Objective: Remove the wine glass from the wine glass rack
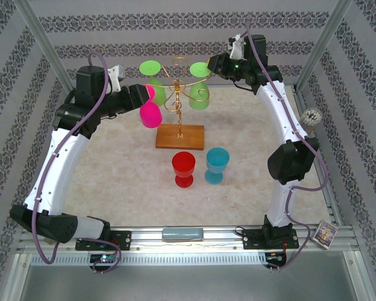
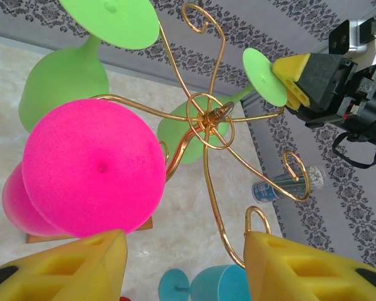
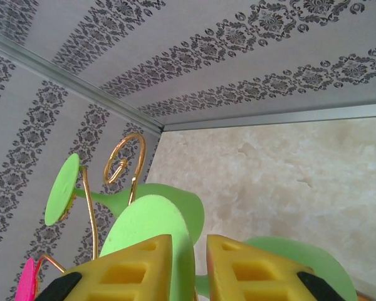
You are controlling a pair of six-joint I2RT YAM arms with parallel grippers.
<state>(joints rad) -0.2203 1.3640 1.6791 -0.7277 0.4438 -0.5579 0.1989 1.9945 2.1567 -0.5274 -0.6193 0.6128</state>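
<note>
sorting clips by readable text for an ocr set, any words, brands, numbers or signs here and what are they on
Nothing can be read.
Small printed card at the near right corner: print too small to read.
Blue label on the swab tube: blurred, unreadable.

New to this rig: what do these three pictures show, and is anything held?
These are two robot arms bolted to a table. The wide picture looks down from above; the other two come from wrist cameras, yellow jaws at the bottom. A gold wire rack holds a pink glass and two green ones upside down; a red glass and a blue glass stand before it. The left arm has open jaws by the pink glass. The right arm has jaws flanking the foot of one green glass; whether they grip it is unclear.
</note>
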